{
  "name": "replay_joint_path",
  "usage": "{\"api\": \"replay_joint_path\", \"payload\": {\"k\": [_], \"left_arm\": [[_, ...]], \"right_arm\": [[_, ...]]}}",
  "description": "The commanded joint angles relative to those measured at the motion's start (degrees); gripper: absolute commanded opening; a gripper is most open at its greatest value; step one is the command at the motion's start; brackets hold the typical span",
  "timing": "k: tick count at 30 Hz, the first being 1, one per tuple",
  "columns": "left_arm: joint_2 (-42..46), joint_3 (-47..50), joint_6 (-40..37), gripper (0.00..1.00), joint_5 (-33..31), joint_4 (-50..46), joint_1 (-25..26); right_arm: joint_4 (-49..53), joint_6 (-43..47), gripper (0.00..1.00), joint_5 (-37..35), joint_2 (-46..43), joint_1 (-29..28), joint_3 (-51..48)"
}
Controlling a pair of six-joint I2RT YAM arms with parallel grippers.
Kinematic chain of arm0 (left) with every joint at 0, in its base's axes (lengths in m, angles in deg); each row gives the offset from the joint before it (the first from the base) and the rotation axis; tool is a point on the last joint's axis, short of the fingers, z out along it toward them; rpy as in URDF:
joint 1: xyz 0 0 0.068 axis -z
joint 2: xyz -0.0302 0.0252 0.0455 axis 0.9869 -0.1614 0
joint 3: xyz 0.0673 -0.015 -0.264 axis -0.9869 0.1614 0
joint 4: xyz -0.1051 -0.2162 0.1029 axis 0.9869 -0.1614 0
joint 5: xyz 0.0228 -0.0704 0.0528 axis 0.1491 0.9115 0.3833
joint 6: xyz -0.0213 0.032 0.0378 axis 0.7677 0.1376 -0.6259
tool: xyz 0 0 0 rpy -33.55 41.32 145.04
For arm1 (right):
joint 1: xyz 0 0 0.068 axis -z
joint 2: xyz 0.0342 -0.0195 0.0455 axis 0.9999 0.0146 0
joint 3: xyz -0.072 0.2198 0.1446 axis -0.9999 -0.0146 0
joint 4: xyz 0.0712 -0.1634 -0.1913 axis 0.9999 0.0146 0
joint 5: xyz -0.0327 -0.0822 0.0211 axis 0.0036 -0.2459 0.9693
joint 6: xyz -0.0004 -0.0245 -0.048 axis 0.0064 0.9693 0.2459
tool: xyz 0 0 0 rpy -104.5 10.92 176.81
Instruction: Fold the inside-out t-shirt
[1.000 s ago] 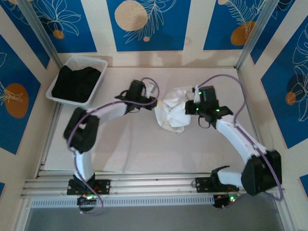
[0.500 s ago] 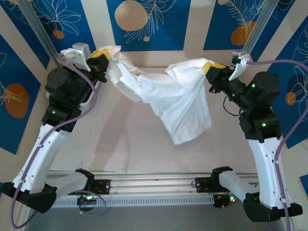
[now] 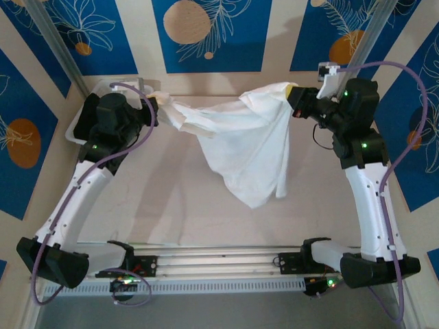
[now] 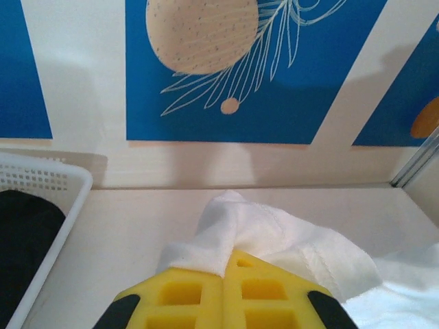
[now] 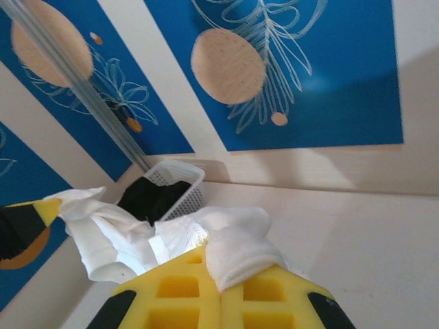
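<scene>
The white inside-out t-shirt [image 3: 243, 147] hangs in the air above the table, stretched between my two grippers, its loose bulk drooping to a point near the table's middle. My left gripper [image 3: 155, 101] is at the back left, its yellow fingers shut on a bunched edge of the shirt [image 4: 267, 236]. In the left wrist view the left gripper [image 4: 225, 274] has cloth pinched in the seam between its pads. My right gripper [image 3: 294, 94] is at the back right, shut on another fold. The right wrist view shows the right gripper [image 5: 221, 284] clamping a thick wad of the shirt [image 5: 236, 250].
A white plastic basket [image 3: 73, 130] holding a black garment [image 4: 20, 240] stands at the back left, mostly hidden by my left arm in the top view. The basket [image 5: 185, 179] also appears in the right wrist view. Blue patterned walls close in the back and sides.
A second ago both grippers were low at the crumpled shirt mid-table. They have since risen and spread apart, lifting and stretching the shirt; the left gripper then dropped slightly and moved inward.
</scene>
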Motion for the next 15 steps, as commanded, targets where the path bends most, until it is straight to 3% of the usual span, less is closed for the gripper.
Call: {"api": "replay_joint_path", "payload": {"k": [1, 10, 15], "left_arm": [[6.5, -3.6, 1.0, 0.00, 1.4, 2.1, -0.6], [23.9, -1.6, 2.4, 0.00, 1.4, 6.0, -0.6], [22.4, -4.4, 1.6, 0.00, 1.4, 5.4, -0.6]], "right_arm": [[-3.4, -0.1, 0.00, 3.6, -2.8, -2.1, 3.6], [-12.0, -2.3, 0.00, 6.5, -14.1, -8.1, -3.4], [-15.0, -4.3, 0.01, 3.2, -16.2, -9.5, -5.9]]}}
